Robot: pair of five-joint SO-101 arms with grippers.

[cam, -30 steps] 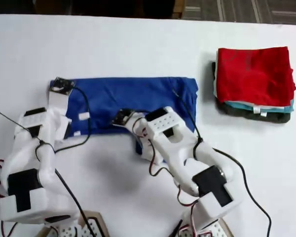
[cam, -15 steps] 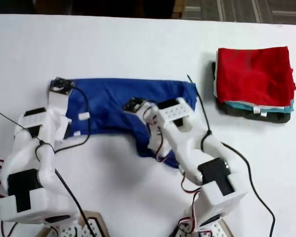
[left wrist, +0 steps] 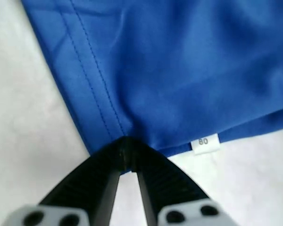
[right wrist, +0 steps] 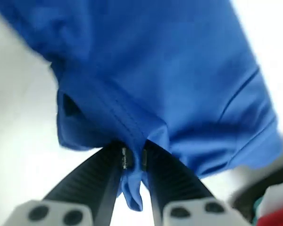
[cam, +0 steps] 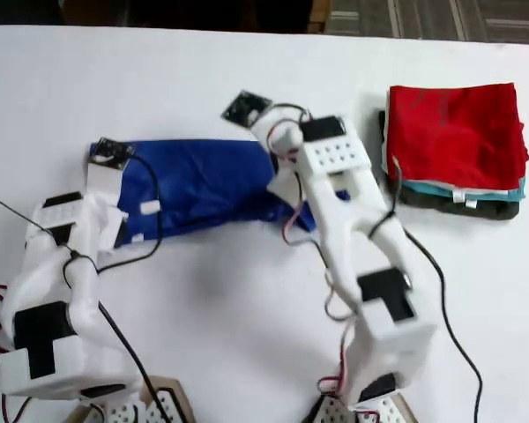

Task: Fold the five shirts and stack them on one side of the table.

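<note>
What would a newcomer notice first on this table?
A blue shirt lies bunched in the middle of the table, pinched near each end by the left end effector and the right end effector. On the robot's right sits a stack of folded shirts, red on top.

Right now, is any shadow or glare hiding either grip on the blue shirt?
High view: even light, only soft arm shadows on the white table, no glare on the blue shirt. Left wrist view: the left gripper pinches a well-lit hem. Right wrist view: a dark fold shadow sits beside the right gripper, but the pinched cloth shows plainly.
</note>
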